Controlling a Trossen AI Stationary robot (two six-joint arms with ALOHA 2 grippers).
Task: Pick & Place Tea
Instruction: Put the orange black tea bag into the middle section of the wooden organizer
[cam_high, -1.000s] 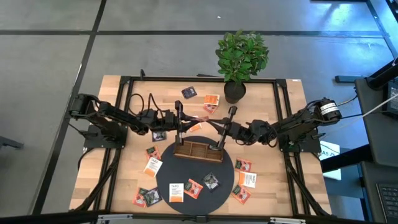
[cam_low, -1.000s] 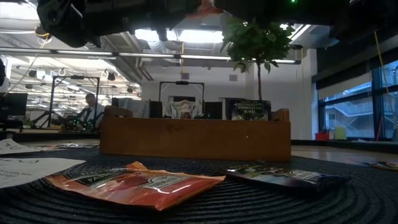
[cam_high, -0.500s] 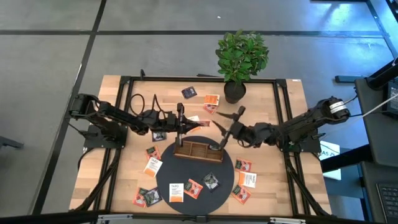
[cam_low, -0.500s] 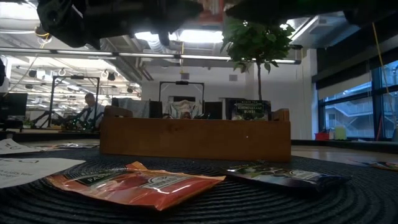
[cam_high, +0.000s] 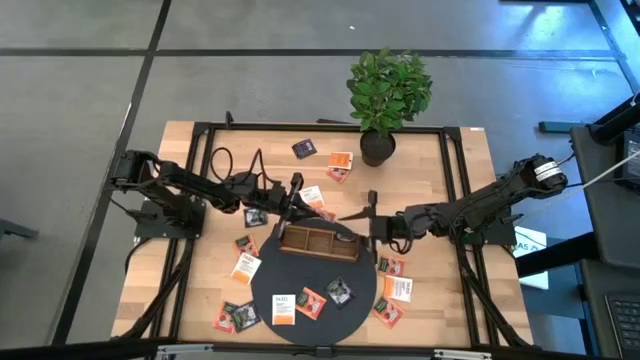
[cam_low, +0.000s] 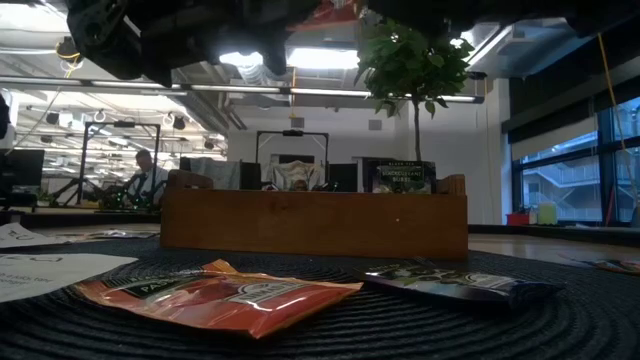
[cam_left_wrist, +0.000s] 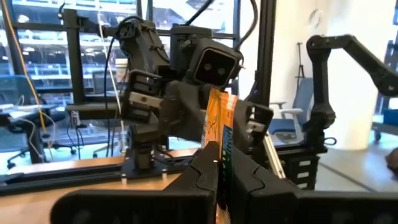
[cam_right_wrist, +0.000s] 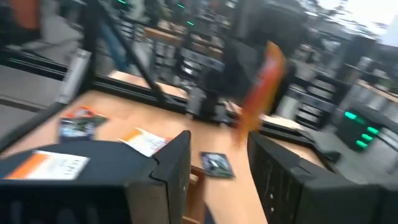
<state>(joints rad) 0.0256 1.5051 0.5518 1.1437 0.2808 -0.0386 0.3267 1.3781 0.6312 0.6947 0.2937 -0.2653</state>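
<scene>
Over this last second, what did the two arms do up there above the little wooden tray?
An orange tea sachet changed hands: the left claw closed on it while the right claw opened and let go. The left arm shifted only slightly. The wooden tray, the round dark mat, the plant and the scattered sachets stayed put.

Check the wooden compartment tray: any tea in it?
Yes. The brown wooden compartment tray has a dark sachet in its right compartment.
</scene>
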